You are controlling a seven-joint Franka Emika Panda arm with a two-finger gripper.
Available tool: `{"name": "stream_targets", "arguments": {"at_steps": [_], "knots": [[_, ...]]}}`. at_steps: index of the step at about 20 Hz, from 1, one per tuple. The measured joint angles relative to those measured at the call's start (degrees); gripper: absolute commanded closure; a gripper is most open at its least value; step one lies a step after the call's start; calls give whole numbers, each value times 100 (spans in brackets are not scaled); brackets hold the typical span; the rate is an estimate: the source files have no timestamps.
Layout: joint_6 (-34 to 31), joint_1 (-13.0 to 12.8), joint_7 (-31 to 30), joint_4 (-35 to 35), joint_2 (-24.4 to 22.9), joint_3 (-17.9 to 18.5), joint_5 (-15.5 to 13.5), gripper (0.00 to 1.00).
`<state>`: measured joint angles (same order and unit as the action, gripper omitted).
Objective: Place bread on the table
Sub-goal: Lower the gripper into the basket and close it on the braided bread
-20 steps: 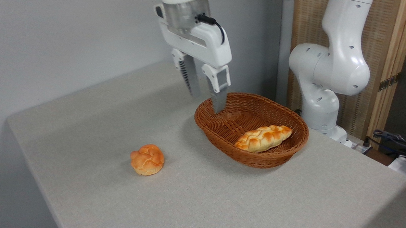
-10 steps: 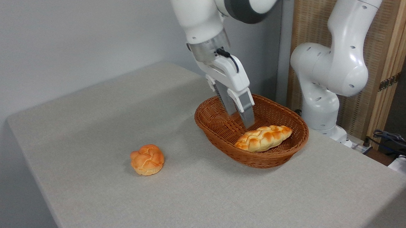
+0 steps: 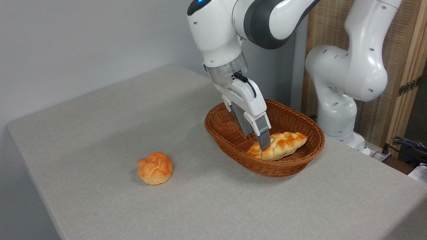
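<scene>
The bread (image 3: 284, 142), a long braided golden loaf, lies in the right half of the brown wicker basket (image 3: 290, 167), which stands on the grey-beige table (image 3: 231, 207). My gripper (image 3: 258, 143) reaches down into the basket at a slant, over the loaf's left end. Its fingers stand wide open: the near finger (image 3: 264, 140) crosses in front of the loaf, while the far one sits behind it, its tip partly hidden. The loaf rests on the basket floor, not lifted.
A small round orange bun (image 3: 155, 168) sits on the table at front left of the basket. The arm's white base (image 3: 338, 114) stands behind the basket at the right. Cables (image 3: 419, 149) lie at the far right edge.
The gripper has swung from the basket's left rim rightward and down into the basket, and its fingers now reach the loaf's left end. Bread and bun have not moved.
</scene>
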<state>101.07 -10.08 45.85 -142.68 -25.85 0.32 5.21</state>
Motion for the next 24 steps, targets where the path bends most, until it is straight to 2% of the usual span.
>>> {"name": "stream_targets", "arguments": {"at_steps": [6, 10, 14, 17, 18, 19, 21, 22, 23, 24], "knots": [[288, 0, 0, -194, 65, 0, 23, 0], [302, 0, 0, -197, 60, 0, 269, 0], [310, 0, 0, -194, 31, 0, 385, 0], [310, 0, 0, -196, 32, 0, 504, 6], [309, 0, 0, -202, 34, -1, 508, 10], [308, 0, 0, -211, 39, -1, 510, 20], [307, 0, 0, -221, 48, -1, 510, 59], [307, 0, 0, -221, 48, -2, 510, 73], [307, 0, 0, -221, 48, -2, 510, 77], [307, 0, 0, -222, 48, -2, 510, 78]]}}
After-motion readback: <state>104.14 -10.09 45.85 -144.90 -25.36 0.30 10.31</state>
